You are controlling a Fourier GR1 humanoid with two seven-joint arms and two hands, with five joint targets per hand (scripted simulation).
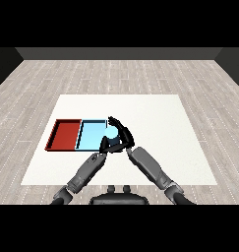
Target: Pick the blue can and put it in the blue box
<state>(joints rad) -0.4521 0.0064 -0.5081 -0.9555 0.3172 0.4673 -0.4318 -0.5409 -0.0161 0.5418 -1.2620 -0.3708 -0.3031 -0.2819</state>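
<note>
While right hand (122,135) curls round the can (112,132) | left hand (105,146) at its 7 o'clock, fingers unclear | can just right of blue tray (89,134) right edge | risk: releasing here may catch the rim | red tray (64,134) at 9 o'clock

A white table (155,142) stands on a grey wooden floor (37,83). On the table's left part lie a red tray (56,135) and a light blue tray (89,135), side by side and touching each other.
</note>
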